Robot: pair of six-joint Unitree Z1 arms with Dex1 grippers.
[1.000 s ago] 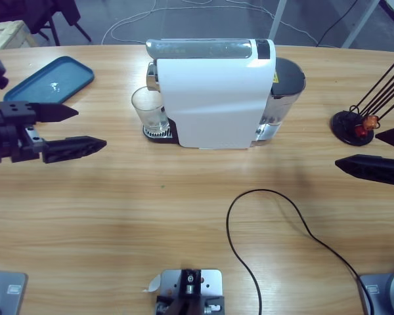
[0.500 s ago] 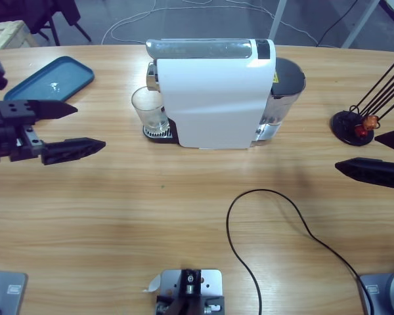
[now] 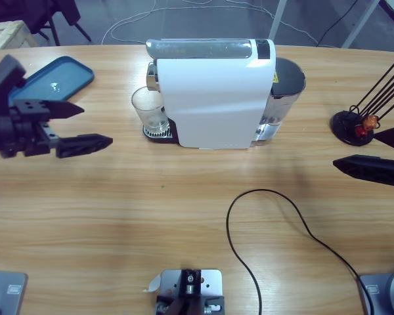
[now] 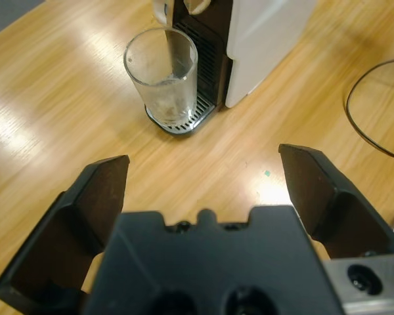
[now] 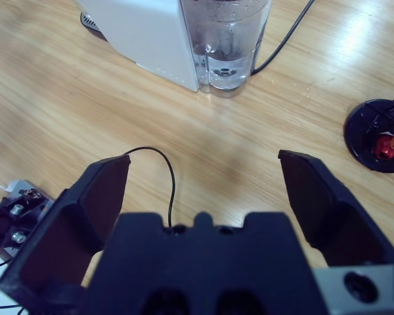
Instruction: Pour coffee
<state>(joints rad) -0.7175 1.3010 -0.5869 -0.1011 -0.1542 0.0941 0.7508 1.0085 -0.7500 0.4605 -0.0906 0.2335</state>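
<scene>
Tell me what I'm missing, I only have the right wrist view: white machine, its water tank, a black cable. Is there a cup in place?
Observer: Yes. A clear glass stands on the drip tray at the front of the coffee machine, under the spout. It looks empty.
Operator: Where is the left gripper?
Observer: The left gripper is off to the side of the glass, jaws open, pointing toward it and touching nothing.
Operator: Anything else on that side?
Observer: A blue tray lies on the table behind the left gripper, near the far edge.
</scene>
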